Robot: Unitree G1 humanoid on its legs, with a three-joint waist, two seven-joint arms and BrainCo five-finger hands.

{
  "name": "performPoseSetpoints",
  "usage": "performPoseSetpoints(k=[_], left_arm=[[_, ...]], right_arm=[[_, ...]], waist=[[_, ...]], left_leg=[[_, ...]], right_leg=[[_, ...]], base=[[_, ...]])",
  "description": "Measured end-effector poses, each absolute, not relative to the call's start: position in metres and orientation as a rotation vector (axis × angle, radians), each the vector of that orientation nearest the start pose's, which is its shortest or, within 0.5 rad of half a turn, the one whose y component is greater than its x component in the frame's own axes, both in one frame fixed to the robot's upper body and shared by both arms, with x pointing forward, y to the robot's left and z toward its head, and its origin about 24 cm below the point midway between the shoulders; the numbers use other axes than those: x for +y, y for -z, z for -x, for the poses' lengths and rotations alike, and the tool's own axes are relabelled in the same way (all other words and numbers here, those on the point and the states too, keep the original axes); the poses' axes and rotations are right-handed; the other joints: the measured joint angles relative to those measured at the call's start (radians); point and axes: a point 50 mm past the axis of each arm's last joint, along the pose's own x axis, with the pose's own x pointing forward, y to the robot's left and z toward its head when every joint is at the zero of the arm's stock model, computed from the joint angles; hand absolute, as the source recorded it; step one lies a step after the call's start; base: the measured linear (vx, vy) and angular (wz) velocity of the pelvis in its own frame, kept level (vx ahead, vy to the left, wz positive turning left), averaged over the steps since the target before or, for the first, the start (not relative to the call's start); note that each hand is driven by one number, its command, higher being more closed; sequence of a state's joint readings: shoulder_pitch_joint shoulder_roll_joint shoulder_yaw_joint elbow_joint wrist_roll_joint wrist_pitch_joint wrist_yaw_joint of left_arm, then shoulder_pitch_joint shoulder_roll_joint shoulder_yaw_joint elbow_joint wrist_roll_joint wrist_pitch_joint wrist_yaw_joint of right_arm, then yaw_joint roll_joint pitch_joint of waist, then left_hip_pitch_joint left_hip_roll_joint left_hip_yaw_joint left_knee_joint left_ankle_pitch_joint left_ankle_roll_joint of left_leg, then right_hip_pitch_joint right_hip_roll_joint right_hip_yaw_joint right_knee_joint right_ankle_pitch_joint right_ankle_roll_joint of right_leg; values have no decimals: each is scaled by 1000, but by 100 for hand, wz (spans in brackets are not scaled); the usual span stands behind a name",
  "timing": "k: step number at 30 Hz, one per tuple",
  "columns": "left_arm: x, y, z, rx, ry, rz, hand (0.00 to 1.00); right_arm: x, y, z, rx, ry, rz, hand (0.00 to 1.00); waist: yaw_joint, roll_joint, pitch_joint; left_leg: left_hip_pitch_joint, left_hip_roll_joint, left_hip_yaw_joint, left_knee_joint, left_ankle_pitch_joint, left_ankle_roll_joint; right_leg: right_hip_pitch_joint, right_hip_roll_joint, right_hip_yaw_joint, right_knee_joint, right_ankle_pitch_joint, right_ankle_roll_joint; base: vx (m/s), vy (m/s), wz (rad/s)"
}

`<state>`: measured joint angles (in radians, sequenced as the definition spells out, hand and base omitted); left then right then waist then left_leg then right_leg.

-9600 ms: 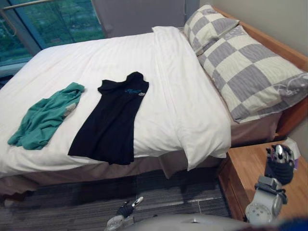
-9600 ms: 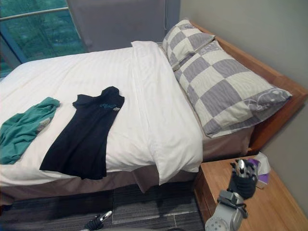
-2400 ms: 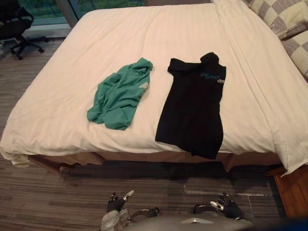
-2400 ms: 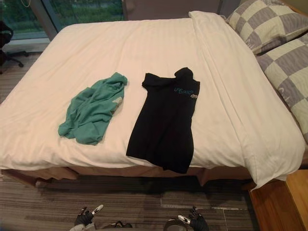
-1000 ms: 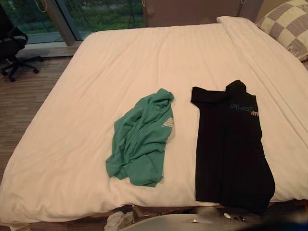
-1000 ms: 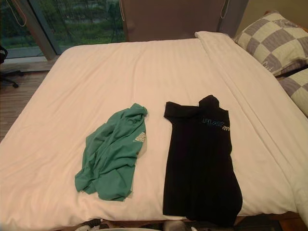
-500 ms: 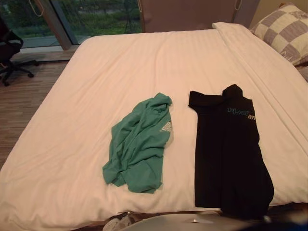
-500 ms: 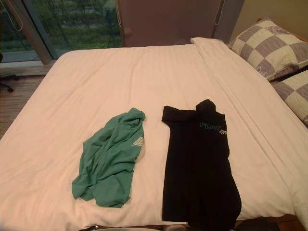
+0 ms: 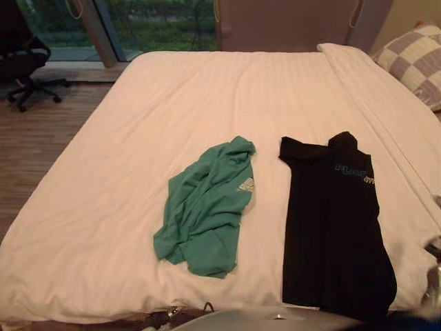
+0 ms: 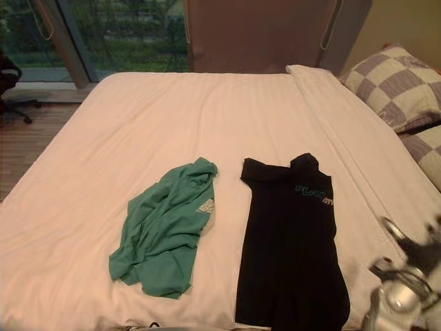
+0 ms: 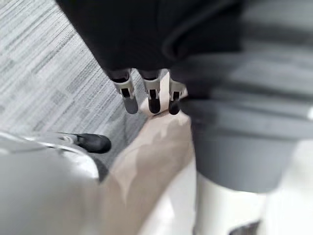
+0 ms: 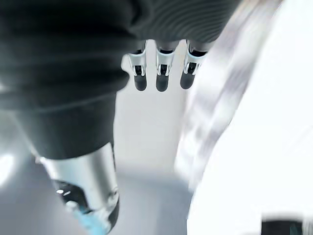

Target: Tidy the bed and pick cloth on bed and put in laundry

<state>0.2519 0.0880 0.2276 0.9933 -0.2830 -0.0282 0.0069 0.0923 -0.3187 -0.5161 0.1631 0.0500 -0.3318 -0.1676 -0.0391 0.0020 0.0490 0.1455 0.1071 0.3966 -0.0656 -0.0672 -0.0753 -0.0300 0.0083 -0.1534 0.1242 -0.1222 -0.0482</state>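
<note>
A crumpled green cloth (image 9: 207, 207) lies on the white bed (image 9: 207, 89), near its front edge. To its right a black shirt (image 10: 293, 241) lies flat, its hem reaching the front edge. My right hand (image 10: 413, 256) is raised at the bed's front right corner, right of the black shirt and apart from it; its fingers (image 12: 161, 73) are straight and hold nothing. My left hand (image 11: 149, 95) hangs low by the bed's front edge, fingers straight over the carpet, empty.
Checked pillows (image 10: 389, 83) lie at the bed's right end. A black office chair (image 9: 24, 65) stands on the wooden floor at the far left. Windows and a brown panel (image 10: 255, 34) run behind the bed.
My right hand has come up into view at the bed's front right corner. The picture has shifted a little; both cloths lie as before.
</note>
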Motion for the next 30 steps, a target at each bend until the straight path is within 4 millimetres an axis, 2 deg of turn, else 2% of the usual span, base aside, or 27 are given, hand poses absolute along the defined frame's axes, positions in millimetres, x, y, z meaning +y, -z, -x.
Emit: performPoseSetpoints(k=[2, 4, 6, 8, 11, 12, 13, 15, 19, 23, 26, 27, 28, 30], left_arm=[[216, 164, -33, 1149, -473, 255, 0], [214, 164, -34, 1150, -444, 229, 0], [214, 163, -36, 1144, -431, 211, 0], [215, 163, -38, 1135, -420, 195, 0], [220, 160, -46, 1117, -390, 151, 0], [222, 159, -49, 1111, -388, 139, 0], [228, 157, -55, 1092, -399, 122, 0], [239, 152, -70, 1055, -411, 85, 0], [254, 143, -93, 995, -414, 45, 0], [254, 132, -129, 901, -422, 37, 0], [252, 120, -157, 822, -377, 14, 0], [251, 118, -161, 809, -371, 12, 0], [251, 116, -167, 789, -365, 1, 0], [253, 113, -171, 766, -383, -11, 0]], right_arm=[[-324, -70, -206, -156, 537, 398, 0], [-308, -60, -220, -58, 417, 489, 0], [-305, -53, -222, -14, 398, 506, 0], [-301, -34, -225, 96, 364, 539, 0], [-297, -8, -223, 225, 373, 552, 0], [-297, -6, -223, 240, 382, 554, 0], [-296, -2, -224, 259, 396, 557, 0], [-295, 0, -229, 269, 426, 559, 0], [-293, -6, -241, 232, 471, 557, 0], [-280, -13, -260, 192, 426, 559, 0], [-270, -15, -272, 177, 387, 593, 0], [-270, -13, -273, 186, 387, 608, 0], [-271, -13, -276, 190, 387, 634, 100], [-270, -10, -278, 206, 369, 657, 100]], waist=[[1, 3, 0], [8, 9, 1], [8, 10, 1], [7, 11, 4], [9, -2, 22], [10, -7, 29], [16, -7, 45], [27, -26, 89], [29, -57, 161], [33, -58, 246], [48, -52, 295], [49, -51, 306], [51, -56, 324], [51, -71, 339]], left_leg=[[-9, -6, -17, 1, 9, 12], [-24, -14, -32, 1, 17, 19], [-26, -18, -39, 0, 20, 22], [-40, -24, -51, -1, 24, 26], [-72, -33, -78, -1, 35, 34], [-81, -34, -81, 0, 37, 36], [-93, -36, -81, 2, 41, 40], [-123, -37, -81, 14, 43, 40], [-187, -34, -80, 55, 42, 47], [-241, -26, -76, 121, 13, 53], [-297, -23, -74, 159, -1, 55], [-304, -23, -75, 162, -1, 55], [-315, -22, -75, 168, -1, 55], [-322, -20, -81, 180, -2, 54]], right_leg=[[-1, -6, -8, -2, 4, 5], [-8, -15, -20, -5, 7, 9], [-11, -19, -25, -5, 8, 10], [-17, -26, -33, -1, 8, 11], [-49, -41, -55, 25, 6, 13], [-61, -44, -57, 34, 5, 15], [-78, -49, -57, 50, 0, 24], [-108, -52, -55, 63, 0, 24], [-157, -57, -52, 73, 11, 25], [-182, -58, -41, 74, 31, 35], [-225, -56, -21, 77, 40, 40], [-231, -57, -21, 77, 41, 41], [-242, -57, -21, 78, 42, 41], [-244, -57, -21, 78, 43, 41]], base=[[35, 18, 26], [39, 32, 17], [22, 24, 12], [2, 22, 15], [-31, 12, 22], [-44, 3, 23], [-50, 0, 5], [-69, -8, 4], [-41, -15, 3], [14, 5, -3], [22, 19, -7], [37, 19, 1], [49, 14, 6], [66, 10, 11]])
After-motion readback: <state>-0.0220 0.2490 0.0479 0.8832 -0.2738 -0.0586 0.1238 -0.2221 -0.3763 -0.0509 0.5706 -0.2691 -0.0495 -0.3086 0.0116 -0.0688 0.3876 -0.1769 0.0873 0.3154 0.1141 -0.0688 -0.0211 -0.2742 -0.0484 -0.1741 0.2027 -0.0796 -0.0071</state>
